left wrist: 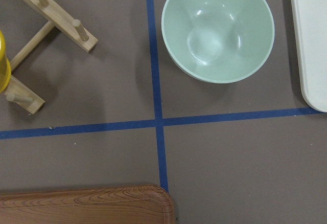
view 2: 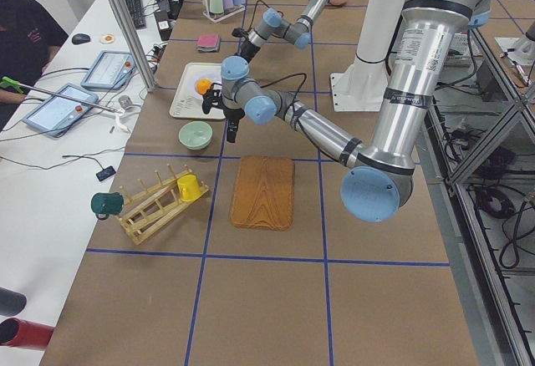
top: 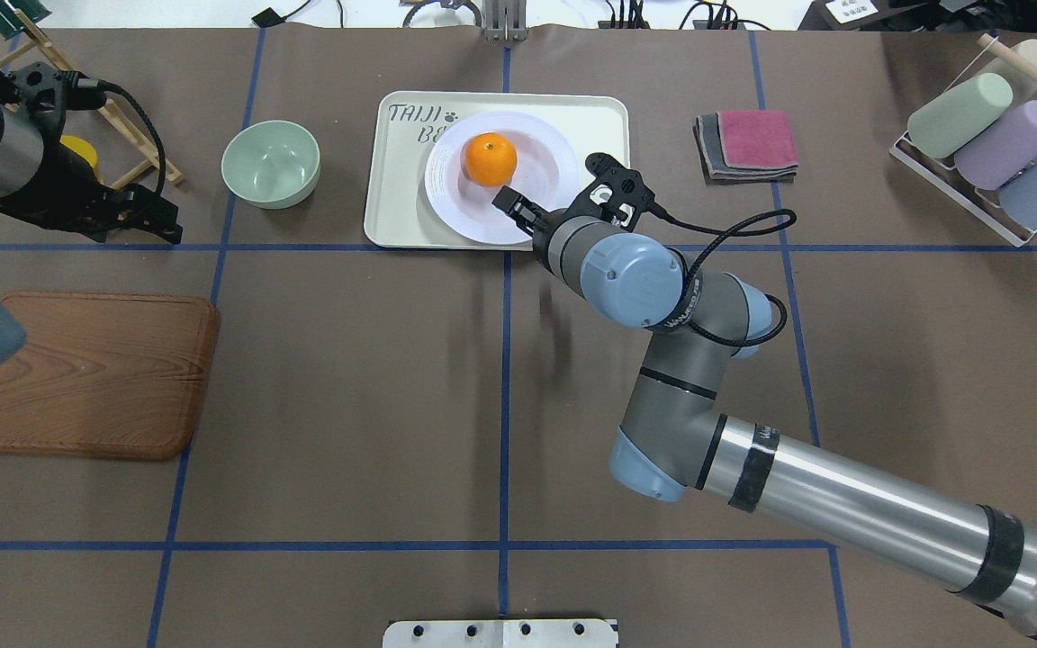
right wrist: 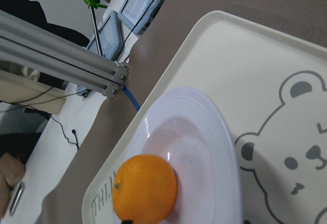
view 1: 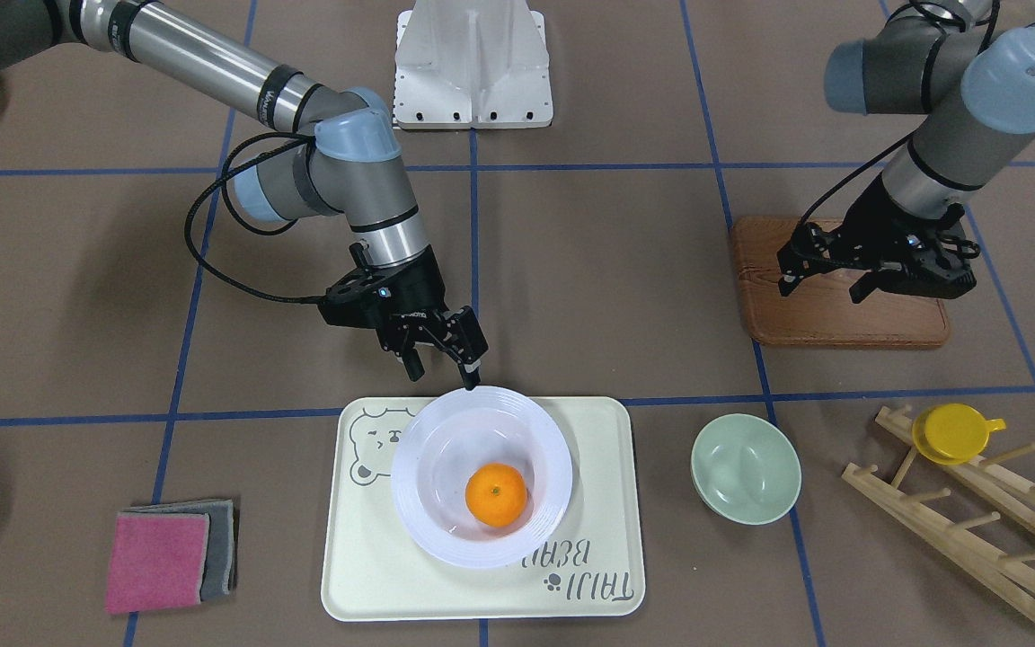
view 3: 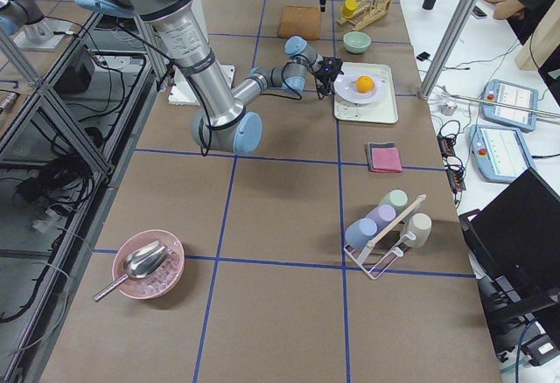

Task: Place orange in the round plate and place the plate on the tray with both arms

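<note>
The orange point(view 1: 496, 493) lies in the sunken centre of the white round plate point(view 1: 428, 512), slightly off-centre. The plate rests on the cream tray point(view 1: 365, 575) with the bear face. My right gripper point(view 1: 442, 370) hovers open at the plate's rim on the robot's side, one fingertip just above the rim and nothing between the fingers. Its wrist view looks down on the orange point(right wrist: 145, 188), the plate point(right wrist: 204, 142) and the tray point(right wrist: 240, 65). My left gripper point(view 1: 823, 289) hangs open and empty over the brown wooden board point(view 1: 841, 319), well away from the tray.
A pale green bowl point(view 1: 745, 467) sits beside the tray on my left. Further left is a wooden peg rack point(view 1: 985, 530) with a yellow cup point(view 1: 956, 432). Folded pink and grey cloths point(view 1: 167, 559) lie to the tray's right. A wire rack of pastel cups point(top: 987, 135) stands far right.
</note>
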`<state>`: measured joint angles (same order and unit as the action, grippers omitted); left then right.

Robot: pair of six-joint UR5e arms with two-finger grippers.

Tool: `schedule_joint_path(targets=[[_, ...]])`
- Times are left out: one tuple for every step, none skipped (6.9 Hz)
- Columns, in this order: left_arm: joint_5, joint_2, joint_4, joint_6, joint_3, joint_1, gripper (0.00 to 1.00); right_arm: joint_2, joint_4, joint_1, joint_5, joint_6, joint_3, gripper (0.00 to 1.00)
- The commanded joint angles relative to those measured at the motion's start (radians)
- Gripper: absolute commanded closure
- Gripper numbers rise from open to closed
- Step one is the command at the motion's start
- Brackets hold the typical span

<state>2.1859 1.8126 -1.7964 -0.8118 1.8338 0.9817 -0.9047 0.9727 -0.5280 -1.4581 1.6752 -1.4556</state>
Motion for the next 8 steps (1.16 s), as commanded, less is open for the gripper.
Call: schedule_joint_path(targets=[[0.002, -0.018, 0.000, 0.081, -0.008, 0.009, 0.02, -0.085, 0.309, -0.112, -0.298, -0.370, -0.280, 0.00], [0.008, -0.057, -0.001, 0.168, -0.007, 0.038, 0.02, -0.100, 0.333, -0.224, -0.470, -0.475, -0.295, 0.00], [0.012, -0.122, -0.006, 0.284, -0.005, 0.093, 0.02, -0.138, 0.395, -0.328, -0.500, -0.565, -0.307, 0.00], [0.012, -0.183, 0.003, 0.439, -0.005, 0.171, 0.02, -0.172, 0.455, -0.411, -0.505, -0.767, -0.316, 0.00], [0.012, -0.234, 0.012, 0.600, -0.020, 0.251, 0.02, -0.230, 0.522, -0.497, -0.565, -0.940, -0.340, 0.00], [0.012, -0.252, 0.078, 0.728, -0.034, 0.326, 0.02, -0.276, 0.569, -0.614, -0.694, -1.059, -0.344, 0.00], [0.012, -0.254, 0.203, 0.873, -0.036, 0.400, 0.02, -0.368, 0.593, -0.745, -0.829, -1.224, -0.345, 0.00], [0.014, -0.251, 0.276, 0.911, -0.028, 0.452, 0.01, -0.502, 0.597, -0.820, -0.878, -1.347, -0.371, 0.00]])
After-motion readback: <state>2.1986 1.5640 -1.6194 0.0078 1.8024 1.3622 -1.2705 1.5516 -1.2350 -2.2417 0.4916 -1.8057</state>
